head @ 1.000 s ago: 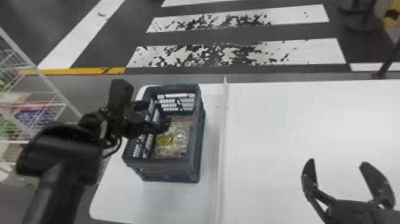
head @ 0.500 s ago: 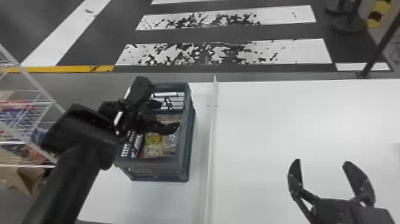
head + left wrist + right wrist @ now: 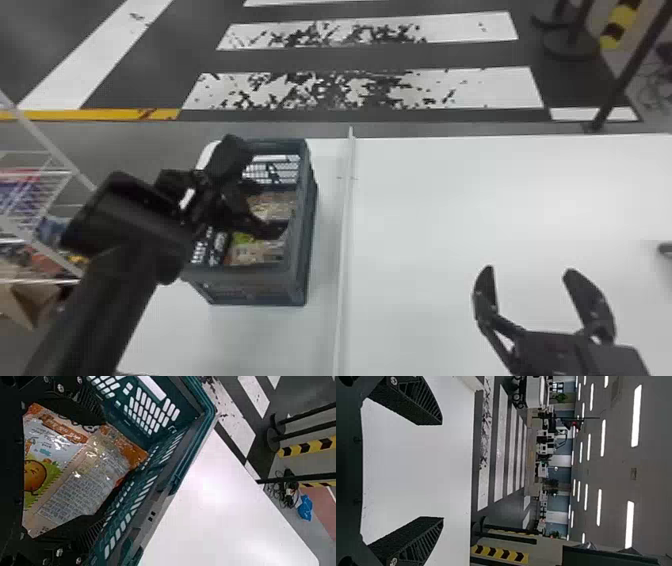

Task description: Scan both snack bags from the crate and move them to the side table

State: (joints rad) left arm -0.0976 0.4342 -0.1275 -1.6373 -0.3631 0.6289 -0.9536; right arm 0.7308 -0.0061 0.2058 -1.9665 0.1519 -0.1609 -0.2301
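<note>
My left gripper (image 3: 274, 209) is over the grey-blue crate (image 3: 299, 250), fingers inside its rim and apart. Below them lies a snack bag (image 3: 274, 201); nearer the crate's front wall is a snack bag part with yellow-green print (image 3: 250, 250). In the left wrist view, the left gripper (image 3: 95, 469) stands open around a snack bag (image 3: 85, 469) with orange ends and a round orange character, not clamped; the crate (image 3: 194, 451) wall rises beside it. My right gripper (image 3: 530, 275) is open above the white table; in the right wrist view, the right gripper (image 3: 442, 471) has nothing between its fingers.
A narrow raised divider (image 3: 345, 225) runs between the crate's side and the wide white tabletop (image 3: 425, 200). A wire rack (image 3: 35, 200) with colourful goods stands at the far left. A dark object (image 3: 665, 248) sits at the right edge.
The head view has swung, shifting the crate and tables left in it. My left gripper has come nearer the crate's right wall, its forearm swinging inward. The right gripper has stayed almost still over the table.
</note>
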